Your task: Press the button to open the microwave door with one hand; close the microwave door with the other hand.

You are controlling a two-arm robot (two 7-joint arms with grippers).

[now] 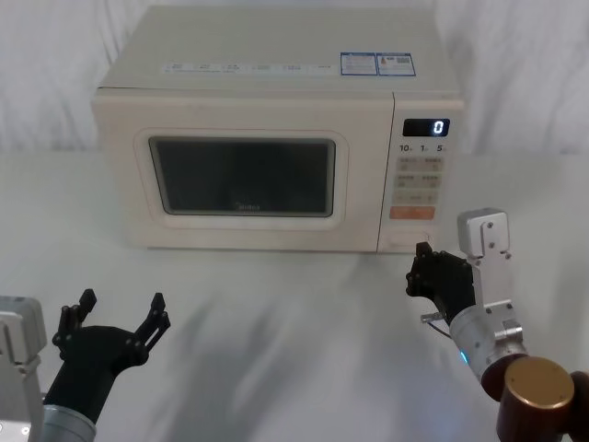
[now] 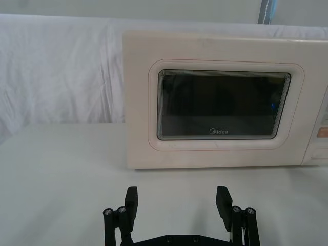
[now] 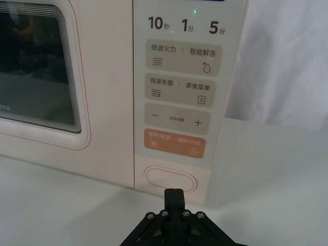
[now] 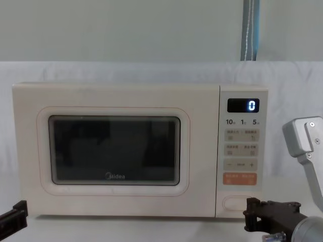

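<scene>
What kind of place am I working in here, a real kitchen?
Probably a lab test setup, not a kitchen: the microwave stands alone on a white-draped table, with white cloth hung behind and no counters or cupboards in view.

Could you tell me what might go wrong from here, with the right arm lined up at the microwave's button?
1. The right end effector, shut, sits just short of the button; drifting upward, it could hit the orange key instead.
2. A hard push might slide the microwave back on the table.
3. The door is closed; it may swing toward the open left end effector waiting in front.
</scene>
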